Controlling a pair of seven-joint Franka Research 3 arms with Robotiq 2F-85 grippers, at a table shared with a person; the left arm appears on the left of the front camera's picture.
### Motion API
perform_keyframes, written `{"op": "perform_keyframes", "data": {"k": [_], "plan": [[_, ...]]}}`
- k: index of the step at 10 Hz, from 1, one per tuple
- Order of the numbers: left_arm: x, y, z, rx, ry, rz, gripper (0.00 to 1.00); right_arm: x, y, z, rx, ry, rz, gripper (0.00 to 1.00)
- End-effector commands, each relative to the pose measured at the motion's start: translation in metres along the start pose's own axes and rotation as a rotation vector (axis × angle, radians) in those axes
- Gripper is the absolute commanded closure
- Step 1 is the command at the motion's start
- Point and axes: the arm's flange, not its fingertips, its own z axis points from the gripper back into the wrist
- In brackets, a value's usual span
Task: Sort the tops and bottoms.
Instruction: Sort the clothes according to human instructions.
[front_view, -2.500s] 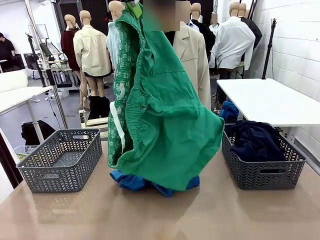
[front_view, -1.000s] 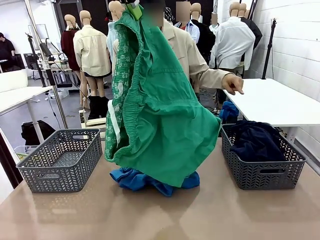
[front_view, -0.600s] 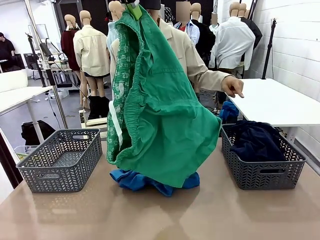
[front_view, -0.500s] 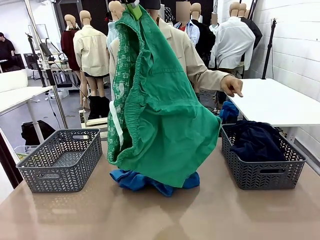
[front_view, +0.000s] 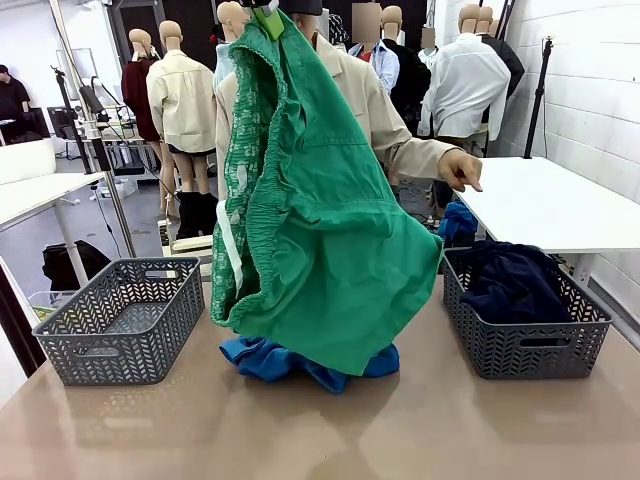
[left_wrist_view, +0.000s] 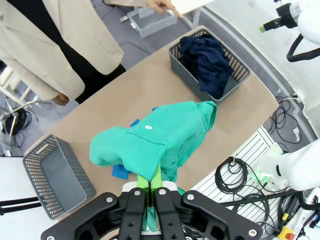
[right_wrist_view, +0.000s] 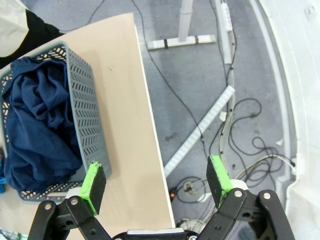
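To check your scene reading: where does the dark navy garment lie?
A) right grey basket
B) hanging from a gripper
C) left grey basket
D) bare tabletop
A: the dark navy garment is heaped inside the grey mesh basket on the robot's right.

Note: green shorts (front_view: 320, 230) cover most of the blue top (front_view: 262, 358) and the person's (front_view: 380, 100) trunk. The front view's top edge crops the left gripper (front_view: 268, 15). You cannot tell whether shorts and top touch.
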Motion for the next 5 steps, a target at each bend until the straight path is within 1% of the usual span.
{"op": "perform_keyframes", "data": {"k": [1, 2, 3, 4, 5], "plan": [[0.0, 0.0, 0.0, 0.0, 0.0, 0.0, 1.0, -0.001, 0.002, 0.001, -0.016, 0.011, -0.009, 0.0], [0.029, -0.009, -0.004, 0.014, -0.046, -0.004, 1.0, -0.001, 0.002, 0.001, -0.016, 0.011, -0.009, 0.0], [0.06, -0.016, -0.003, 0.001, -0.115, -0.024, 1.0, -0.001, 0.002, 0.001, -0.016, 0.011, -0.009, 0.0], [0.096, -0.023, -0.001, -0.052, -0.167, -0.068, 1.0, -0.001, 0.002, 0.001, -0.016, 0.011, -0.009, 0.0], [0.128, -0.031, 0.001, -0.073, -0.219, -0.096, 1.0, -0.001, 0.002, 0.001, -0.016, 0.011, -0.009, 0.0]]}}
